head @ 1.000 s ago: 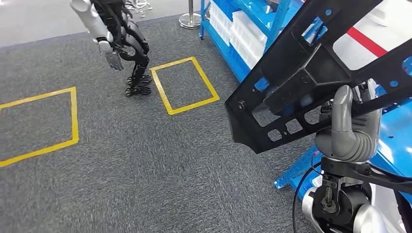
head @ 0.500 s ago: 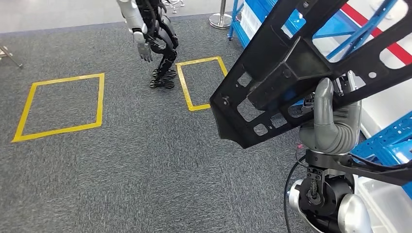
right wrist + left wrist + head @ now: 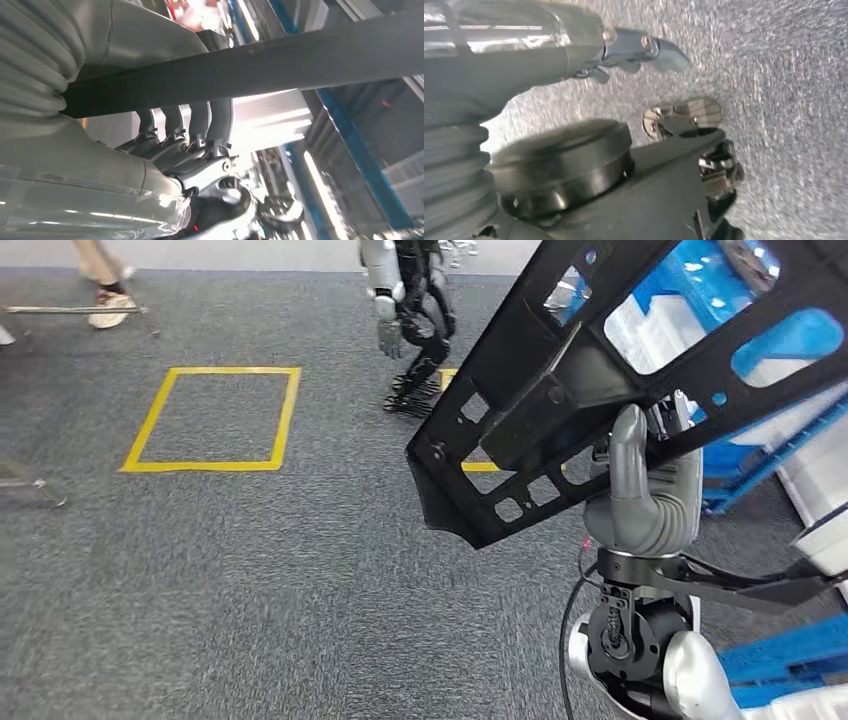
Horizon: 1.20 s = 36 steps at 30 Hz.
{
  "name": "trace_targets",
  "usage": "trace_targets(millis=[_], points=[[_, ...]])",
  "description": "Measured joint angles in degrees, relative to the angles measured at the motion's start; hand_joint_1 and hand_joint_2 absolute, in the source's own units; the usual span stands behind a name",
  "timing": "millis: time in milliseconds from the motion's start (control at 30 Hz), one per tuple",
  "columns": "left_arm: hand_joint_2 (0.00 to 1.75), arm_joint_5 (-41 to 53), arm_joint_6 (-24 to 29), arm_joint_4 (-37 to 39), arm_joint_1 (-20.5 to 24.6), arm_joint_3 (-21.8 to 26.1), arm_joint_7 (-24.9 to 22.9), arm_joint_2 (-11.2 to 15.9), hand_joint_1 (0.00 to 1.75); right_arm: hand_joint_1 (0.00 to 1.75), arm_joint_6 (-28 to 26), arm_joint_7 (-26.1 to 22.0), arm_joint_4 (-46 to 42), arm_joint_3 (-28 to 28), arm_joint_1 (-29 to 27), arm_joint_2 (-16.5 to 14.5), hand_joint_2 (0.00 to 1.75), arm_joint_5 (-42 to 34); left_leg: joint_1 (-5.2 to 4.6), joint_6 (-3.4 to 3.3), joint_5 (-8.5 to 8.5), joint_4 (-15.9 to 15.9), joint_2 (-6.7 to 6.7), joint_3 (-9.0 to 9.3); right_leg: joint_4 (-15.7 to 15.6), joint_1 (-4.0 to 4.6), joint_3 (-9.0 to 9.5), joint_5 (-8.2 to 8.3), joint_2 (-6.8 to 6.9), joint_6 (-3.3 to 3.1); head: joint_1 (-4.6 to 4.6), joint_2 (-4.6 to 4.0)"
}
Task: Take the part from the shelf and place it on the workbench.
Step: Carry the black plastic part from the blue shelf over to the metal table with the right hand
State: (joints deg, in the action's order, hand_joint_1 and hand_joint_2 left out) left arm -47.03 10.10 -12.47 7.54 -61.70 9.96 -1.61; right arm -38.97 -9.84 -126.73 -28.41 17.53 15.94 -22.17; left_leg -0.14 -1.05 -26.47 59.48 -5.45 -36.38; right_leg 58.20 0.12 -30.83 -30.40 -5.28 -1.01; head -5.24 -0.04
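Carrying the part (image 3: 600, 370) in my right hand (image 3: 645, 495), I have the thumb up across the near face and, in the right wrist view, the dark fingers (image 3: 200, 122) hooked over a black bar of the part (image 3: 280, 62), so that hand is gripping it. The part is a large black openwork frame, held high and clear of the shelf (image 3: 770, 440), whose blue rails and white bins lie behind and to the right of it. Its long axis runs on a slant from the low pointed corner at centre frame up and away to the upper right, and most of its length sits above the hand, so I judge the load hangs off-centre from the grip.

I cannot see a workbench from here. Ahead is grey carpet (image 3: 250, 580) with a yellow taped square (image 3: 150, 420), another humanoid robot (image 3: 410, 310) beyond the part's low corner, and a person's foot (image 3: 110, 305) at the far left edge. My left hand (image 3: 644, 50) hangs over the carpet; whether its fingers are spread or curled I cannot tell.

The right hand has the whole load, so the placement depends on swinging that slanted long axis level once the bench comes into view.
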Motion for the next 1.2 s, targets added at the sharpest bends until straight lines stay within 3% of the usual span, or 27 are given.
trace_targets(millis=[33,67,133,167,200,267,300,333,400,467,500,533,567,633,700,733,767,800,833,867,933,1000,1067,1100,1133,1200], points=[[1.75,-0.01,-0.01,-0.01,-0.05,0.00,0.03,-0.02,0.00,1.75,0.01,-0.09,0.17,-0.21,0.18,-0.11,1.75,-0.05,0.12,0.42,0.30,-0.13,-0.76,-0.25,-0.51,0.10,0.13,0.10,0.93,-0.08,-0.19,0.00],[1.75,-0.01,-0.01,0.00,-0.11,0.00,0.07,0.02,0.00,1.75,0.01,-0.18,0.36,-0.42,0.38,-0.27,1.75,-0.13,0.04,0.70,0.30,-0.07,-0.26,-0.47,-1.10,0.06,0.35,0.33,1.88,-0.16,-0.25,0.00],[1.75,-0.01,0.02,0.02,-0.15,0.00,0.18,0.19,0.00,1.75,0.02,-0.44,0.68,-0.77,0.63,-0.60,1.75,-0.43,-0.23,1.27,-1.43,2.17,2.96,-1.75,-2.37,-0.09,0.90,0.96,3.78,-0.32,0.37,0.00],[1.75,0.03,0.03,0.03,-0.13,0.00,0.22,0.28,0.00,1.75,0.02,-0.55,0.84,-0.93,0.64,-0.70,1.75,-0.57,-0.21,1.52,-3.16,4.97,4.89,-3.08,-2.73,-0.10,1.09,1.15,4.74,-0.37,0.82,0.00],[1.75,0.13,0.03,0.04,-0.11,0.00,0.26,0.34,0.00,1.75,0.01,-0.64,0.99,-1.07,0.56,-0.73,1.75,-0.68,-0.02,1.89,-4.99,8.45,5.72,-4.77,-2.83,-0.08,1.14,1.18,5.70,-0.44,1.28,0.00],[1.75,0.58,0.13,0.04,-0.17,-0.01,0.27,0.36,0.00,1.75,0.00,-0.72,1.31,-1.33,0.22,-0.73,1.75,-0.72,0.53,2.55,-6.83,13.87,5.72,-7.29,-2.76,-0.11,1.13,1.08,7.58,-0.33,1.83,0.00],[1.75,0.87,0.30,0.04,-0.25,-0.01,0.27,0.37,0.00,1.75,-0.01,-0.72,1.42,-1.42,-0.08,-0.73,1.75,-0.73,0.78,2.86,-6.26,13.89,5.78,-7.16,-2.68,-0.16,1.14,0.96,8.49,-0.16,1.99,0.00],[1.75,1.15,0.54,0.04,-0.31,-0.02,0.26,0.38,0.00,1.75,-0.01,-0.70,1.49,-1.47,-0.43,-0.70,1.75,-0.79,0.98,3.12,-4.78,11.70,6.17,-5.84,-2.53,-0.25,1.17,0.79,9.30,0.08,2.10,0.00],[1.75,1.56,1.06,0.02,-0.35,-0.02,0.26,0.34,0.00,1.75,-0.01,-0.62,1.47,-1.47,-1.04,-0.64,1.75,-1.10,0.97,3.27,-1.81,4.37,9.00,-1.58,-1.97,-0.31,1.18,0.22,10.62,0.81,2.29,0.00],[1.75,1.76,1.34,0.01,-0.34,-0.02,0.26,0.21,0.00,1.75,-0.01,-0.45,1.38,-1.40,-1.42,-0.50,1.75,-1.44,0.59,2.45,-1.03,0.37,11.42,0.57,-1.40,-0.15,1.20,-0.32,11.41,1.50,2.30,0.00],[1.75,1.80,1.39,0.01,-0.35,-0.02,0.26,0.15,0.00,1.75,-0.01,-0.39,1.34,-1.36,-1.57,-0.43,1.75,-1.54,0.34,1.82,-1.27,0.23,11.62,0.55,-1.33,-0.09,1.25,-0.45,11.76,1.75,2.24,0.00],[1.75,1.81,1.42,0.02,-0.35,-0.02,0.26,0.13,0.00,1.75,-0.01,-0.35,1.33,-1.31,-1.69,-0.38,1.75,-1.63,0.29,1.25,-1.18,0.12,10.91,0.45,-1.31,-0.18,1.41,-0.55,12.22,1.99,2.10,0.00],[1.75,1.82,1.42,0.02,-0.33,-0.02,0.27,0.10,0.00,1.75,-0.01,-0.35,1.31,-1.22,-1.77,-0.36,1.75,-1.70,0.30,0.80,-1.14,0.07,10.20,0.44,-1.28,-0.35,1.52,-0.80,12.27,2.33,1.98,0.00],[1.75,1.84,1.45,0.02,-0.25,-0.02,0.27,0.05,0.00,1.75,-0.01,-0.35,1.23,-1.07,-1.95,-0.21,1.75,-1.77,0.41,0.10,-0.94,-0.06,8.52,0.52,0.92,-0.67,0.79,-2.73,10.04,2.91,1.69,0.00],[1.75,1.85,1.49,0.02,-0.10,-0.02,0.27,-0.07,0.00,1.75,-0.02,-0.35,1.13,-0.95,-2.34,0.05,1.75,-1.77,0.40,-0.43,-0.79,-0.09,6.71,0.55,7.73,-0.75,-2.18,-6.53,6.70,3.00,1.14,0.00],[1.75,1.85,1.50,0.02,-0.04,-0.02,0.27,-0.14,0.00,1.75,-0.03,-0.35,1.11,-0.90,-2.59,0.15,1.75,-1.78,0.30,-0.66,-0.72,-0.08,5.68,0.54,11.85,-0.70,-4.17,-8.20,5.93,2.88,0.85,0.00],[1.75,1.85,1.49,0.02,-0.03,-0.02,0.27,-0.22,0.00,1.75,-0.04,-0.35,1.11,-0.87,-2.79,0.27,1.75,-1.78,0.17,-0.80,-0.66,-0.08,4.60,0.54,14.80,-0.66,-5.71,-8.95,5.62,2.70,0.60,0.00],[1.75,1.85,1.49,0.02,-0.05,-0.02,0.27,-0.27,0.00,1.75,-0.04,-0.35,1.13,-0.85,-2.93,0.35,1.75,-1.79,0.04,-0.89,-0.59,-0.07,3.48,0.57,15.79,-0.62,-6.43,-8.50,5.45,2.44,0.36,0.00],[1.75,1.85,1.48,0.02,-0.09,-0.02,0.27,-0.29,0.00,1.75,-0.05,-0.35,1.13,-0.81,-2.98,0.40,1.75,-1.79,-0.07,-0.95,-0.52,-0.07,2.39,0.61,14.49,-0.57,-6.10,-6.90,5.21,2.08,0.14,0.00],[1.75,1.85,1.49,0.02,-0.12,-0.02,0.27,-0.30,0.00,1.75,-0.05,-0.35,1.11,-0.77,-2.98,0.44,1.75,-1.79,-0.14,-0.96,-0.46,-0.07,1.37,0.67,11.23,-0.52,-4.85,-4.56,4.69,1.65,-0.03,0.00],[1.75,1.85,1.50,0.02,-0.11,-0.02,0.27,-0.37,0.00,1.75,-0.05,-0.35,1.07,-0.68,-2.95,0.47,1.75,-1.79,-0.17,-0.76,-0.24,-0.02,-0.44,0.60,3.66,-0.50,-1.78,-0.89,2.12,0.82,-0.14,0.00],[1.75,1.86,1.51,0.02,-0.15,-0.02,0.27,-0.49,0.00,1.75,-0.04,-0.35,1.00,-0.66,-2.89,0.54,1.75,-1.80,0.05,-0.21,0.11,-0.01,-1.84,0.16,0.09,-0.44,-0.32,-0.01,0.49,0.52,-0.12,0.00],[1.75,1.87,1.60,0.02,-0.29,-0.03,0.27,-0.53,0.00,1.75,-0.03,-0.36,0.94,-0.67,-2.73,0.58,1.75,-1.87,0.28,0.48,0.48,-0.15,-3.00,-0.26,-0.63,-0.41,-0.08,0.25,1.52,0.46,-0.15,0.00],[1.75,1.87,1.72,0.02,-0.37,-0.03,0.27,-0.52,0.00,1.75,-0.02,-0.38,0.93,-0.70,-2.61,0.58,1.75,-1.97,0.09,0.74,0.29,0.03,-1.95,-0.48,-1.16,-0.47,0.11,0.57,2.25,0.35,-0.08,0.00],[1.75,1.87,1.86,0.03,-0.38,-0.04,0.27,-0.48,0.00,1.75,-0.02,-0.45,0.91,-0.73,-2.56,0.57,1.75,-2.08,-0.12,0.98,-0.49,0.90,0.00,-1.00,-1.74,-0.54,0.30,0.93,3.02,0.18,0.27,0.00],[1.75,1.91,2.07,0.03,-0.34,-0.04,0.27,-0.44,0.00,1.75,-0.01,-0.72,0.90,-0.78,-2.66,0.58,1.75,-2.39,-0.26,1.38,-3.86,6.01,4.68,-3.42,-2.45,-0.54,0.52,1.38,4.68,-0.03,1.10,0.00]])
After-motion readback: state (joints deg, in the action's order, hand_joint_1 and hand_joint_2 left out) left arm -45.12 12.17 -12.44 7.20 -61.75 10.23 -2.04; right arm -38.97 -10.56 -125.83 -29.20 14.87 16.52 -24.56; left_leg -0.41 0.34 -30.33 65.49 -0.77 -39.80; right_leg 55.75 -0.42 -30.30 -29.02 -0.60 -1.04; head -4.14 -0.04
